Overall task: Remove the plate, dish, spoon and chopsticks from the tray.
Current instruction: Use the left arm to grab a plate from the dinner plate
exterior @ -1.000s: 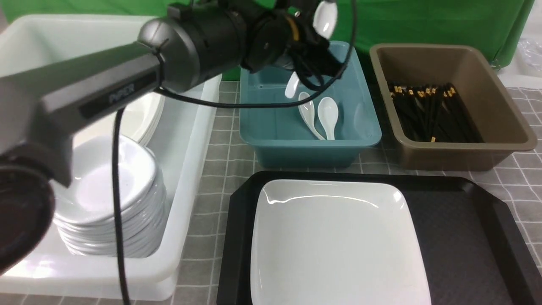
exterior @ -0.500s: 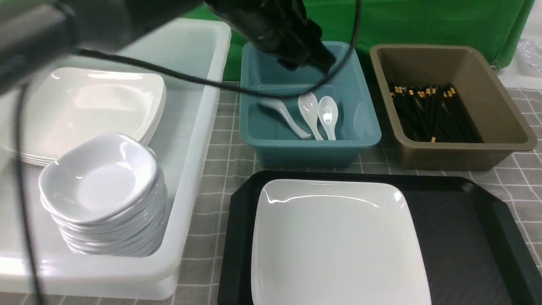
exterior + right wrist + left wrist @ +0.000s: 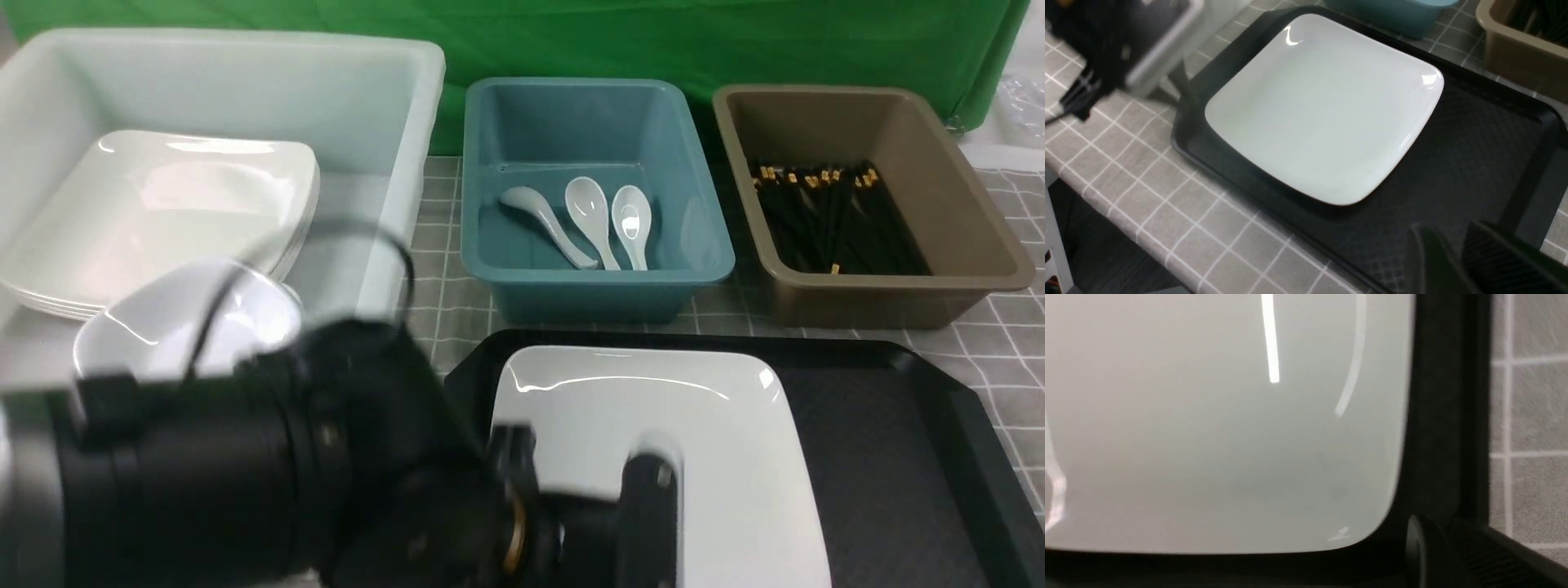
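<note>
Left arm (image 3: 245,482) has swung down from the tub (image 3: 588,122) to lower left, blurred, hiding the tray's (image 3: 898,474) corner. On the tray, lower centre, lies the plate (image 3: 718,425). Smear hides the left claw's (image 3: 581,469) state; the right claw (image 3: 1447,232) is slightly parted, empty.

Grey-checked table (image 3: 441,269) carries the black tray (image 3: 898,457) at the near edge. Blue tub (image 3: 588,300) sits just behind the tray, brown tub (image 3: 882,309) behind its right corner, white tub (image 3: 392,106) to its left.
</note>
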